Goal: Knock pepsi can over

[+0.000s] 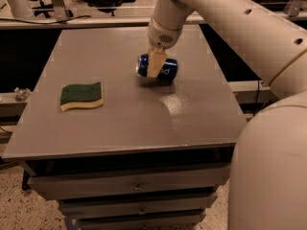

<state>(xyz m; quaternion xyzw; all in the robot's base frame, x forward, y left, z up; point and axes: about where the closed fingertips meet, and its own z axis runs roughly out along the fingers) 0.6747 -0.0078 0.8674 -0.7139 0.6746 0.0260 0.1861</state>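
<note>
the small dark blue metal pepsi can (168, 69) lay on its side on the flat grey table (120, 133), toward the back. the gripper (154, 63) was right at the can, partly covering it, and i could not tell if it was wide or narrow. a green and yellow sponge (82, 96) lay well apart on the left.
</note>
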